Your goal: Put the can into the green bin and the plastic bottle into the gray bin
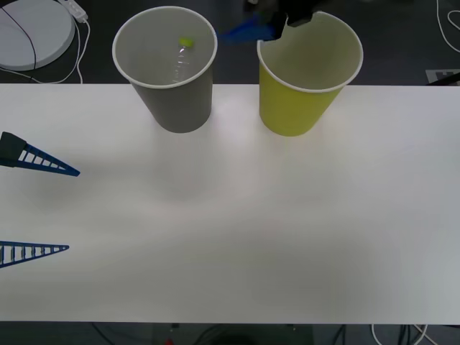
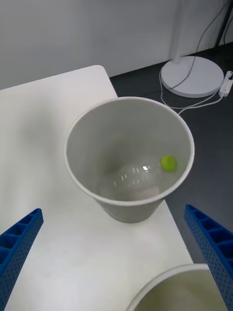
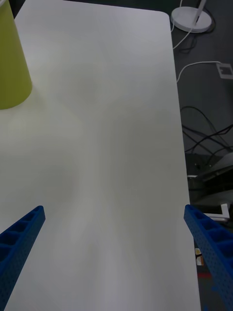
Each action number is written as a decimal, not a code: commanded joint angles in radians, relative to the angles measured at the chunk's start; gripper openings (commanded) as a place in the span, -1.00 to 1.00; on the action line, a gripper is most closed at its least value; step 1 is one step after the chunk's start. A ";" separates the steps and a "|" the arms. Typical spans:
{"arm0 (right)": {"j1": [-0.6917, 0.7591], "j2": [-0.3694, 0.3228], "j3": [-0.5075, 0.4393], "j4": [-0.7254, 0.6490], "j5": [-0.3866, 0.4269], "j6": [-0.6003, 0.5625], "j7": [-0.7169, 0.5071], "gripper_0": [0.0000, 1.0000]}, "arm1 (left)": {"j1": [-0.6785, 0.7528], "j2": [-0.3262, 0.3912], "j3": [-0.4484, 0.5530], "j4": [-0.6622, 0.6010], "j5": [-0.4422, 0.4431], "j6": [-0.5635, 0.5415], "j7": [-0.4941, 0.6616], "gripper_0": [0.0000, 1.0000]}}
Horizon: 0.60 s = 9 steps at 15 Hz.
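The bottle [image 2: 145,175] lay inside the gray bin [image 1: 172,108], so the right end effector [image 1: 277,25] hung released above the bins, the left end effector [image 1: 43,208] spread idle over the desk [image 1: 251,230].

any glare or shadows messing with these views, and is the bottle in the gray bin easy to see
Front view: soft glare on the table near the gray bin, faint shadows; the plastic bottle is a pale glint, its green cap clearest. Right wrist view: the bottle reads better, lying inside. Left wrist view: broad soft shadows on the table, green bin at the edge.
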 commanded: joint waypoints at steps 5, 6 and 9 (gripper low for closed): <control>0.242 -0.142 -0.110 -0.138 -0.156 -0.003 0.282 1.00 | 0.000 0.000 0.000 0.000 0.000 0.000 0.000 1.00; 0.283 -0.159 -0.135 -0.161 -0.171 -0.003 0.317 1.00 | 0.000 0.000 0.000 0.000 0.000 0.000 0.000 1.00; 0.415 -0.211 -0.203 -0.225 -0.228 -0.003 0.432 1.00 | 0.000 0.000 0.000 0.000 0.000 0.000 0.000 1.00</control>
